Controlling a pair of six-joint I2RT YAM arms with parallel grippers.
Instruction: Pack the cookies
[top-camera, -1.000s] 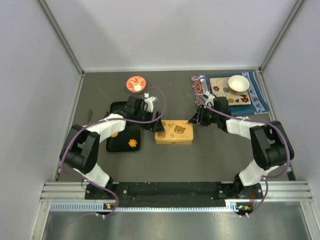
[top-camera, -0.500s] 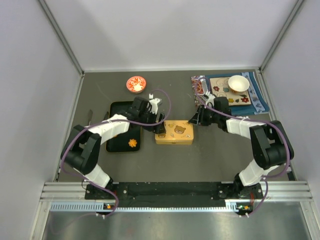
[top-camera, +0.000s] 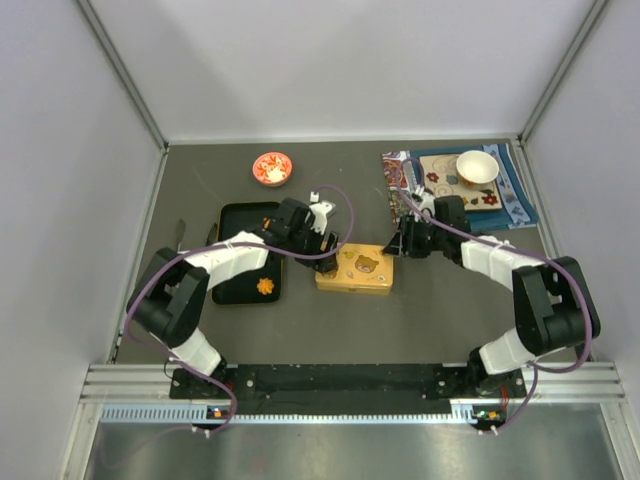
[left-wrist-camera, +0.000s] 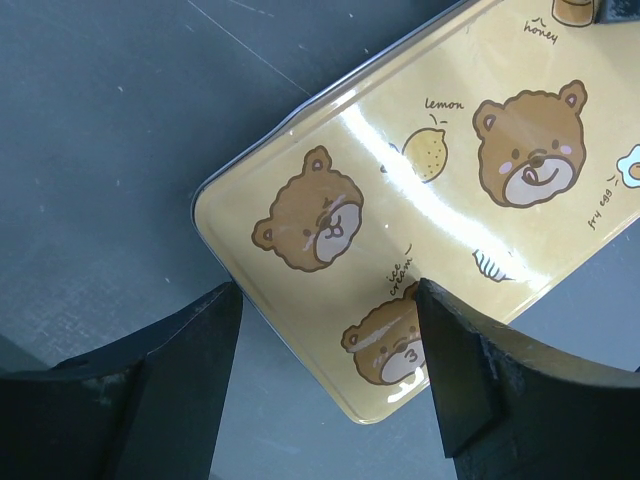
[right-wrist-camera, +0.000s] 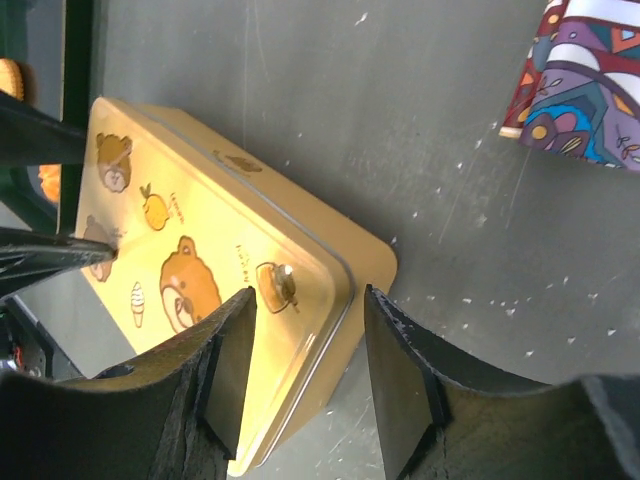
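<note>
The tabletop (top-camera: 450, 310) carries a black tray (top-camera: 240, 215) on the left and, just beside it, a yellow bear-print tin (top-camera: 358, 268) lying flat, apparently with its lid on (so nothing can go in yet). The left tool (left-wrist-camera: 328, 300) stands wide over the tin's left end. The right tool (right-wrist-camera: 308, 300), also parted, straddles its right corner, probably so the two can brace and open it. An orange flower cookie (top-camera: 265, 286) lies unpacked on the tray.

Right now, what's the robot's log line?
left gripper: open over bear tin | right gripper: open at its other end | cookie: on black tray
</note>
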